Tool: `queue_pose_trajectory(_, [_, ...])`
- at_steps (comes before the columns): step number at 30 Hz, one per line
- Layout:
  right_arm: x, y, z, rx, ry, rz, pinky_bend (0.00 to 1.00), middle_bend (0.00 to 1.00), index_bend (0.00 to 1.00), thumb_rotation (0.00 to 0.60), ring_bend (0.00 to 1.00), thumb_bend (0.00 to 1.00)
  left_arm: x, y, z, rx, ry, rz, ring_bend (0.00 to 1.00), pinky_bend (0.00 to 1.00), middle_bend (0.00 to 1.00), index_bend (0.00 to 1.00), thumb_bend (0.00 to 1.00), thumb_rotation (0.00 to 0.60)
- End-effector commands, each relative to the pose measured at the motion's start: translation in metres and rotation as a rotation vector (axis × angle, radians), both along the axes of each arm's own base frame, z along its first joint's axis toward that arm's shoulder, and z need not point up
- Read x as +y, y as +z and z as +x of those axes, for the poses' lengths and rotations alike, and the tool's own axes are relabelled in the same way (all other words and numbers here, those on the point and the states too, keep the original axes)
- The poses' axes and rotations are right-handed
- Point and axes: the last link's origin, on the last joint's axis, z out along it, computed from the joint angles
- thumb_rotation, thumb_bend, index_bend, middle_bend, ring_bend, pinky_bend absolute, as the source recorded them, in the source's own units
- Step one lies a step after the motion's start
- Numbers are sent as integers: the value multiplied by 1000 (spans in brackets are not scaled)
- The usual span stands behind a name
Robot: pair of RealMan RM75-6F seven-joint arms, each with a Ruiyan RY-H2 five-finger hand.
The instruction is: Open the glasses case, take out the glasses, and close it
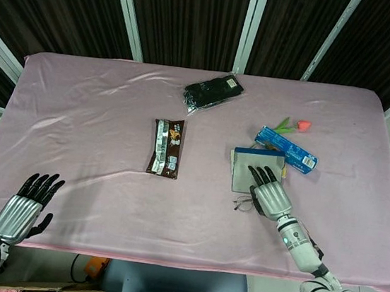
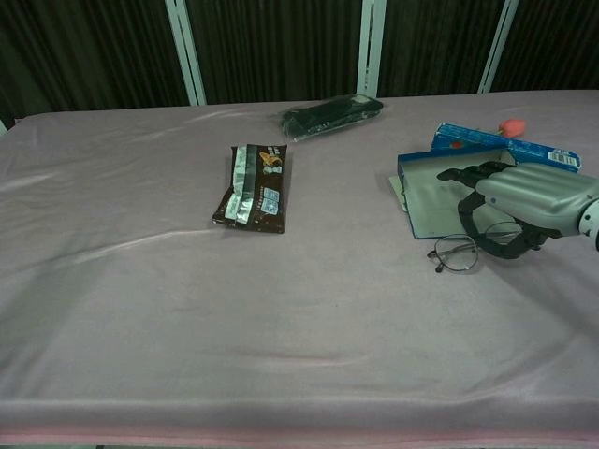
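Note:
The glasses case [image 1: 246,171] [image 2: 429,200] lies open and flat on the pink cloth, grey inside with a blue far edge. Thin wire-rimmed glasses [image 1: 243,203] [image 2: 453,256] lie just in front of it. My right hand [image 1: 268,196] [image 2: 521,199] is palm-down over the case's near right corner. Its thumb and a finger curl around the right half of the glasses, whose left lens sticks out tilted. My left hand [image 1: 24,207] hovers with fingers spread at the table's near left edge, holding nothing.
A blue snack box [image 1: 287,149] [image 2: 505,146] and a pink tulip [image 1: 294,124] [image 2: 512,125] lie just behind the case. A brown chocolate wrapper [image 1: 167,147] [image 2: 253,187] is mid-table, a black packet [image 1: 214,91] [image 2: 329,114] further back.

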Motion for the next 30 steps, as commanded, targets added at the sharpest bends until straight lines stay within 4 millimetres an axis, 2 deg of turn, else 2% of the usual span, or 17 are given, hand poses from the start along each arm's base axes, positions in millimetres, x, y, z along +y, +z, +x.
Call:
queue_pose_trajectory(1, [0, 0, 1, -4, 3, 0, 0, 115, 748, 600, 0, 648, 0, 0, 0, 0, 0, 1, 0, 0, 0, 0, 420, 600])
queue_pose_trajectory(6, [0, -2, 9, -37, 14, -2, 0, 118, 752, 600, 0, 648, 0, 0, 0, -2, 0, 1, 0, 0, 0, 0, 420, 600])
queue_pose_trajectory(9, [-2, -7, 25, -84, 33, -1, 0, 118, 752, 600, 0, 648, 0, 0, 0, -2, 0, -1, 0, 0, 0, 0, 420, 600])
queue_pose_trajectory(12, [-4, -17, 52, -131, 69, 6, 0, 118, 752, 600, 0, 648, 0, 0, 1, -2, -1, -3, 0, 0, 0, 0, 421, 600])
queue_pose_trajectory(18, [-7, -59, 124, -204, 151, 33, 0, 119, 752, 600, 1, 648, 0, 2, 0, -10, 0, 0, 0, 0, 0, 0, 420, 600])
queue_pose_trajectory(22, [-4, -97, 166, -207, 177, 53, 0, 119, 744, 600, 1, 648, 0, 5, -1, -19, -1, 1, 0, 0, 0, 0, 421, 600])
queue_pose_trajectory(27, [4, -135, 197, -200, 177, 71, 0, 119, 731, 600, 1, 648, -1, 7, -1, -30, -4, -4, 0, 0, 0, 0, 420, 600])
queue_pose_trajectory(30, [7, -144, 206, -207, 185, 66, 0, 119, 714, 600, 1, 648, -2, 10, -1, -36, -3, -1, 0, 0, 0, 0, 420, 600])
